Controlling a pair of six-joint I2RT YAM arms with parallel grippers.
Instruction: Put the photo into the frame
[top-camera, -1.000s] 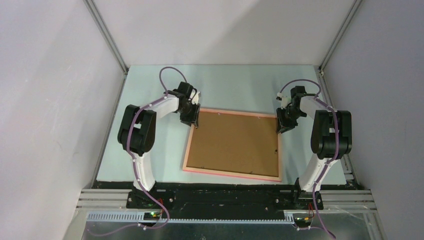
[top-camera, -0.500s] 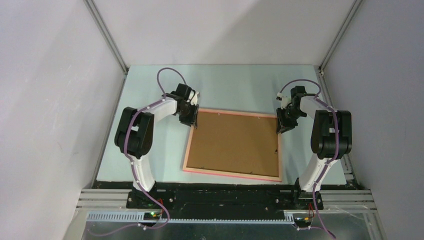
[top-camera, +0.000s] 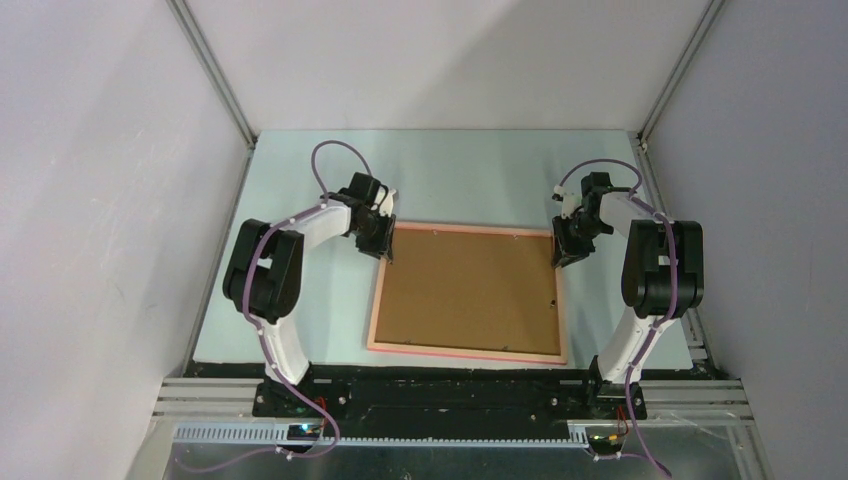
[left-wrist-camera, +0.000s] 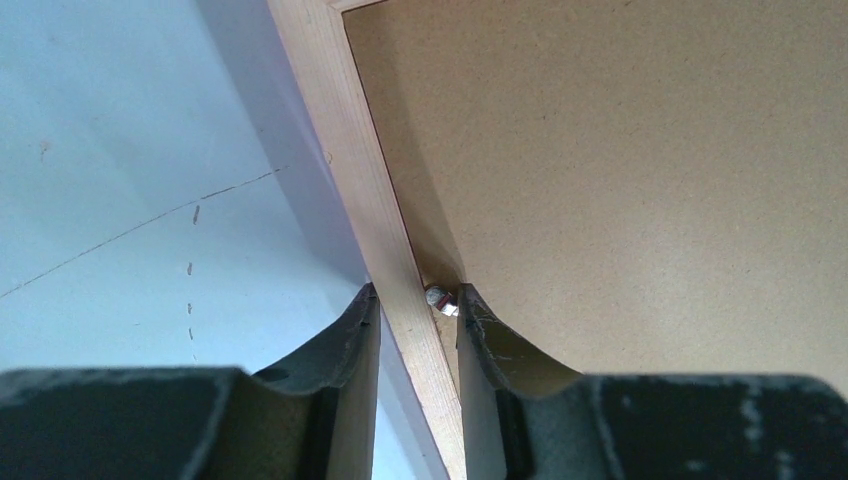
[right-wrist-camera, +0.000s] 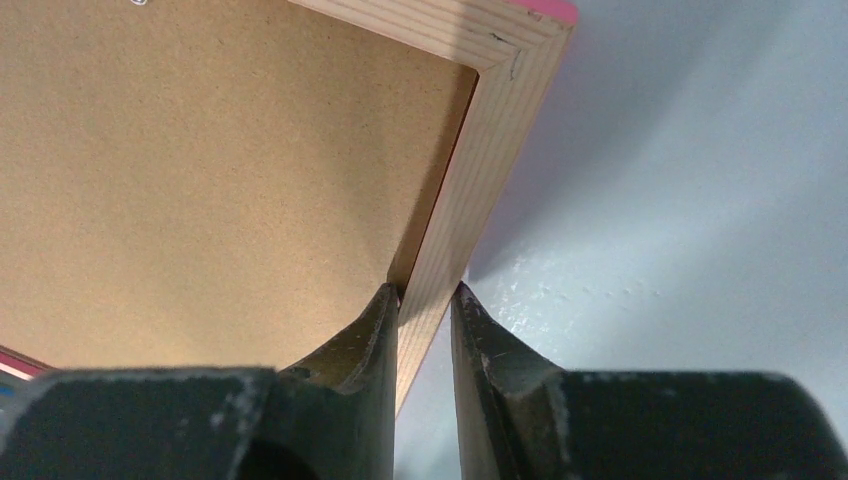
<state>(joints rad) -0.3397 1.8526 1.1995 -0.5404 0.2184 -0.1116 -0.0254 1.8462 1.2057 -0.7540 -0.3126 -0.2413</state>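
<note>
The frame (top-camera: 465, 354) lies face down on the table, its salmon-pink border around a plain brown backing board (top-camera: 470, 290). The photo is hidden. My left gripper (top-camera: 385, 245) stands at the far-left corner. In the left wrist view, the left gripper (left-wrist-camera: 415, 295) is shut on the pale wooden rail of the frame (left-wrist-camera: 340, 130), next to a small metal tab (left-wrist-camera: 440, 298). My right gripper (top-camera: 562, 255) stands at the far-right corner. In the right wrist view, the right gripper (right-wrist-camera: 425, 290) is shut on the frame's right rail (right-wrist-camera: 485, 150).
The pale blue table mat (top-camera: 460, 175) is bordered by grey walls left, right and behind. Metal posts (top-camera: 215, 75) rise at the back corners. A black rail (top-camera: 450, 385) carrying both arm bases runs along the near edge.
The left arm has drawn back and to the left, pulling the frame's far-left corner with it. The frame now lies a little nearer and squarer. The right arm has stayed still.
</note>
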